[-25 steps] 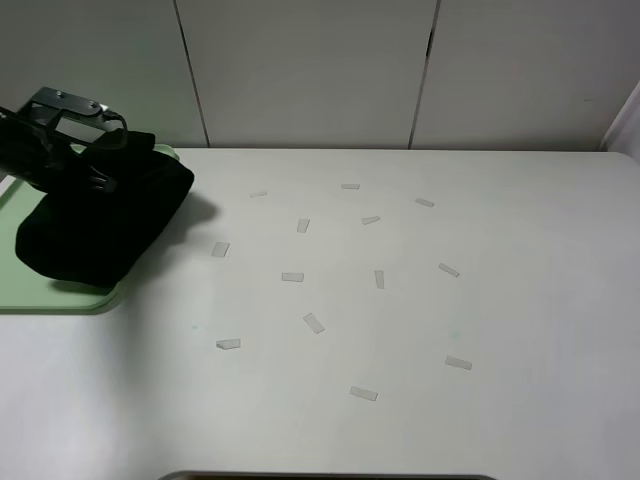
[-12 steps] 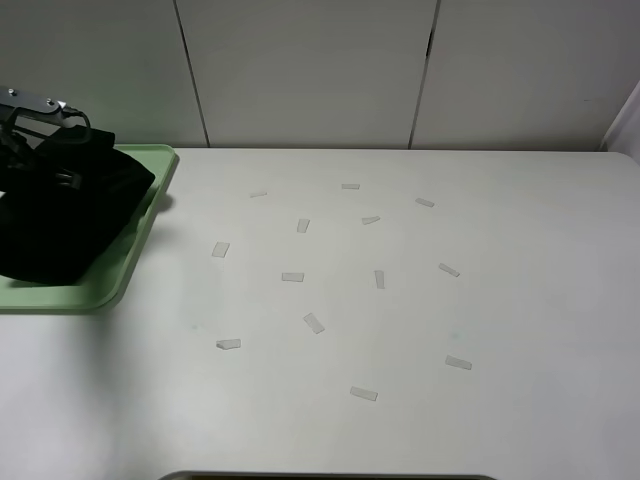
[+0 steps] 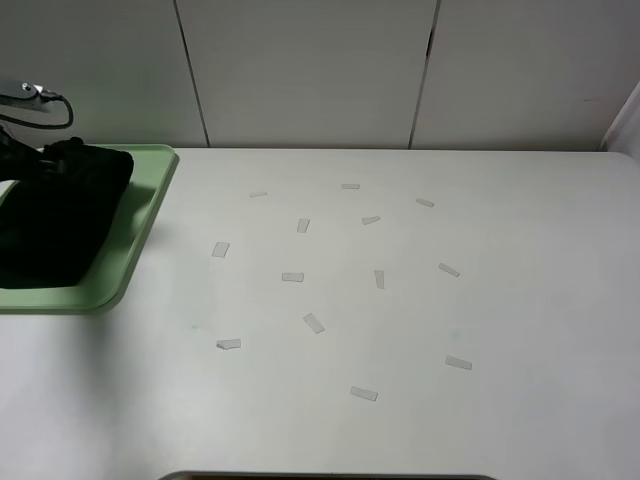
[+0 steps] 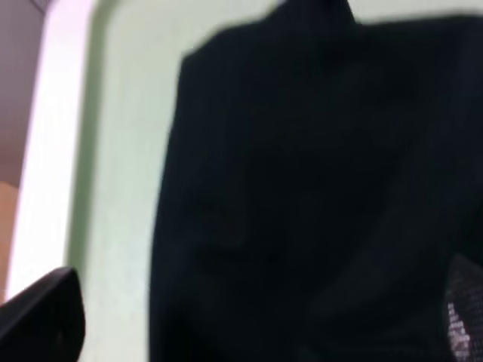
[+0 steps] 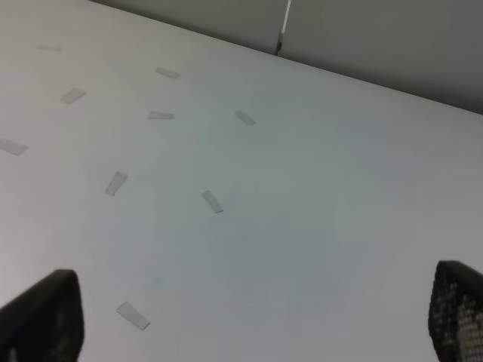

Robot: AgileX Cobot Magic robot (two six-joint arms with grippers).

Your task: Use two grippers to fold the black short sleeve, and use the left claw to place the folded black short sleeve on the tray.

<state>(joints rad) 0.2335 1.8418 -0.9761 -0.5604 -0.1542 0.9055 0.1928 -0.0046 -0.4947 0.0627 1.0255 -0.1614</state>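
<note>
The black short sleeve [image 3: 55, 215] lies folded in a dark heap on the light-green tray [image 3: 140, 225] at the table's far left. My left arm [image 3: 30, 150] hovers over the heap's back edge, mostly cut off by the frame edge. In the left wrist view the black short sleeve [image 4: 317, 188] fills the picture on the tray [image 4: 121, 151]. My left gripper [image 4: 249, 324] stands open above it, fingertips [image 4: 41, 317] far apart. The right gripper [image 5: 256, 317] is open over bare table, out of the high view.
Several small pale tape strips [image 3: 292, 276] are scattered over the white table's middle. A strip [image 5: 213, 200] also shows under the right gripper. A panelled wall [image 3: 310, 70] runs behind the table. The tray reaches the table's left edge.
The left arm carried the shirt leftward. The shirt went from overhanging the tray's right rim to lying wholly inside the tray. The right side shows no change.
</note>
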